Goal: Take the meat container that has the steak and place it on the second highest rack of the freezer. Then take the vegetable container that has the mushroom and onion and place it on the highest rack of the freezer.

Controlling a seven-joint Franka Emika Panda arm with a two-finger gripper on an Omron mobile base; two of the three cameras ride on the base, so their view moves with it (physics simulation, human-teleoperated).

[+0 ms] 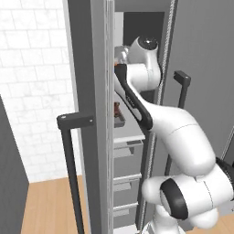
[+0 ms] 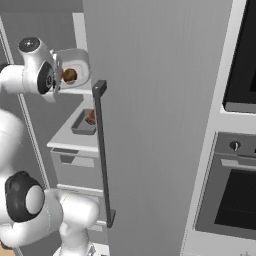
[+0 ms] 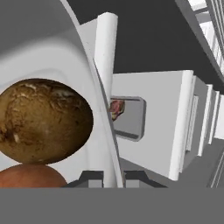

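Mushroom (image 3: 43, 120) and onion (image 3: 28, 176) fill the white container (image 3: 98, 131), its rim pinched by fingers (image 3: 94, 178).

White tiled wall (image 1: 27, 68) (wooden floor (image 1: 50, 205))

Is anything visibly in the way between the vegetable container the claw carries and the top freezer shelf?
Nothing visible. The claw grips the vegetable container's rim at the highest rack; the steak tray sits below.
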